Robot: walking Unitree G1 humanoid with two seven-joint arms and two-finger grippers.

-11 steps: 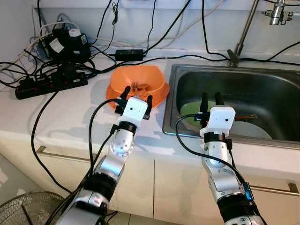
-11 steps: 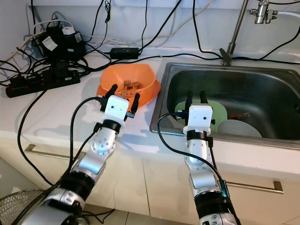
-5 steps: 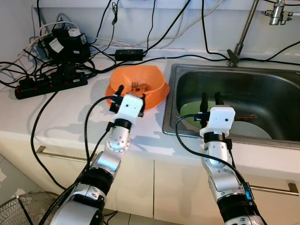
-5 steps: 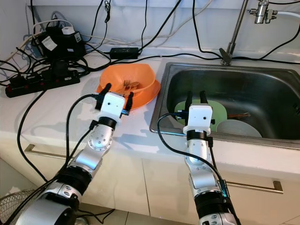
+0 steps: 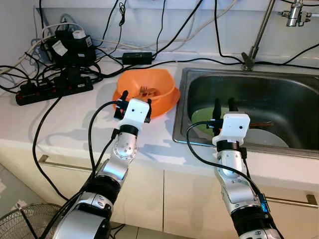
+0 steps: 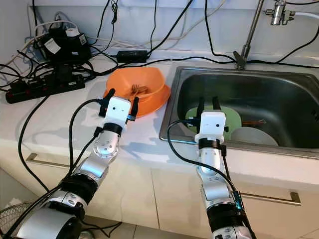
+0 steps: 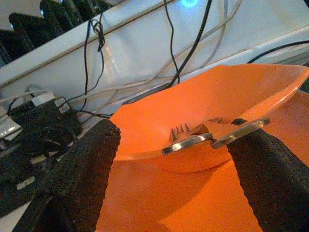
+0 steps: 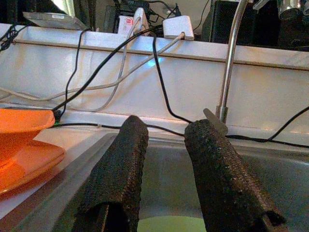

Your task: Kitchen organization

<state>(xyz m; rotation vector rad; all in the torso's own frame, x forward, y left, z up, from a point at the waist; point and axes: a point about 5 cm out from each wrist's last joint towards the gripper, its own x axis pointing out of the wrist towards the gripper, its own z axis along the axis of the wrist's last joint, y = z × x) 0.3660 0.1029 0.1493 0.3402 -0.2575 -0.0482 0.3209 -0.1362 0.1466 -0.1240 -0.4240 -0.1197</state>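
Nearest, centre-left of the head views: your left gripper (image 5: 134, 97), fingers spread, has slid leftward along the orange bowl (image 5: 149, 85) rim, lining up a grasp. Right of centre: right gripper (image 5: 223, 106), parted, unmoved over the sink (image 5: 299, 144). Beyond: a fork and a spoon inside the bowl.

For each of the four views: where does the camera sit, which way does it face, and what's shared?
Eye views: head, facing down at counter and sink; both arms show.
Left wrist: along open left gripper, facing the orange bowl with a fork.
Right wrist: along open right gripper, facing the sink and faucet.
Shared: bowl.
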